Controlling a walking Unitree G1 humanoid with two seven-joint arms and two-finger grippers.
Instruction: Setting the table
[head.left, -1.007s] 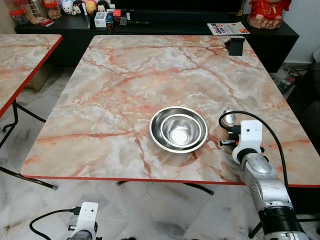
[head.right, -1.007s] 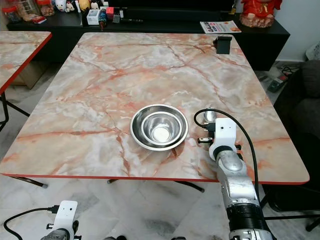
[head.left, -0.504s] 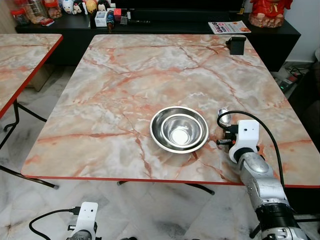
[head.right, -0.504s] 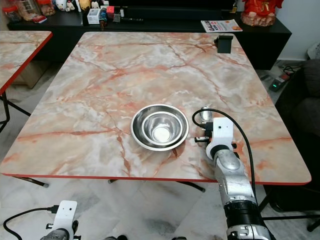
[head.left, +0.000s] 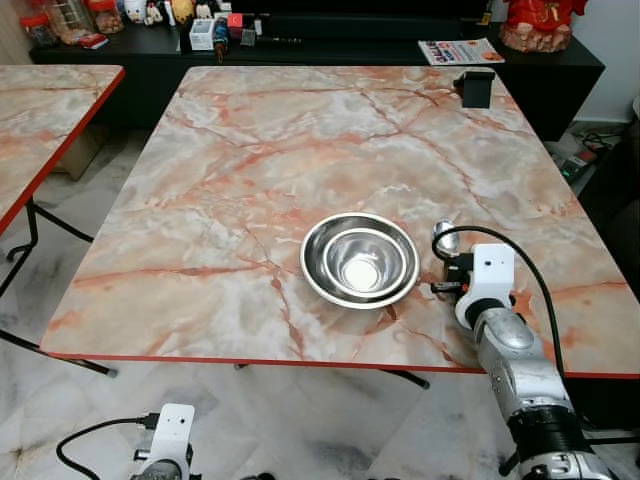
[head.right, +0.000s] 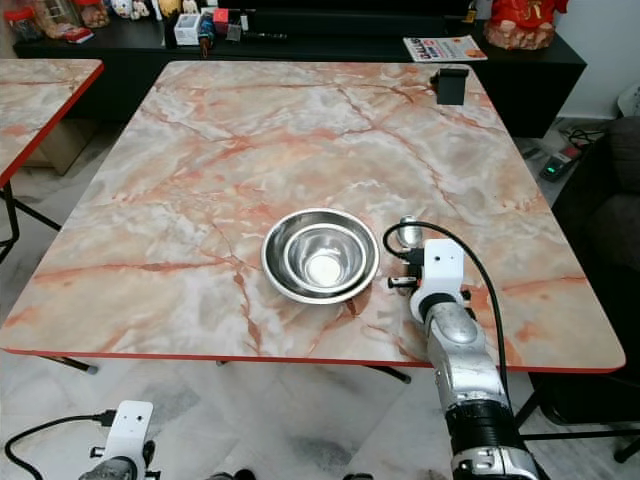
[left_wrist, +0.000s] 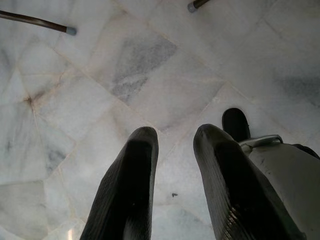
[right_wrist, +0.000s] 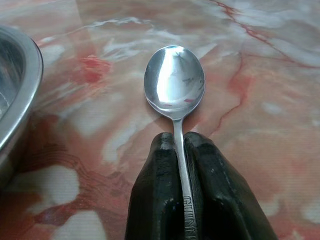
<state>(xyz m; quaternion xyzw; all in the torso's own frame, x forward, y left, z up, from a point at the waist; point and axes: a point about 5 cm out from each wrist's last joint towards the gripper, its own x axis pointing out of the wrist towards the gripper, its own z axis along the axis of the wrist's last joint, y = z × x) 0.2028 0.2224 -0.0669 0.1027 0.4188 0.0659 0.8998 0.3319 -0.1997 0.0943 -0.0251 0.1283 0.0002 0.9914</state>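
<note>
Two nested steel bowls (head.left: 360, 260) sit on the marble table (head.left: 250, 170), near its front edge and right of centre. Just right of them, my right gripper (head.left: 449, 268) is shut on the handle of a steel spoon (right_wrist: 174, 82). The spoon's bowl (head.left: 445, 238) points away from me, low over the tabletop, and the steel bowl's rim (right_wrist: 20, 95) is close beside it. Whether the spoon touches the table I cannot tell. My left gripper (left_wrist: 175, 137) hangs high over the tiled floor, fingers apart and holding nothing.
A small black box (head.left: 478, 88) stands at the table's far right. A second marble table (head.left: 40, 110) is at the left. Behind is a black cabinet (head.left: 330, 40) with a magazine (head.left: 458, 50), jars and toys. A dark sofa (head.left: 615, 190) flanks the right.
My right gripper has carried the spoon a little to the left, closer to the bowls. The left arm has not moved.
</note>
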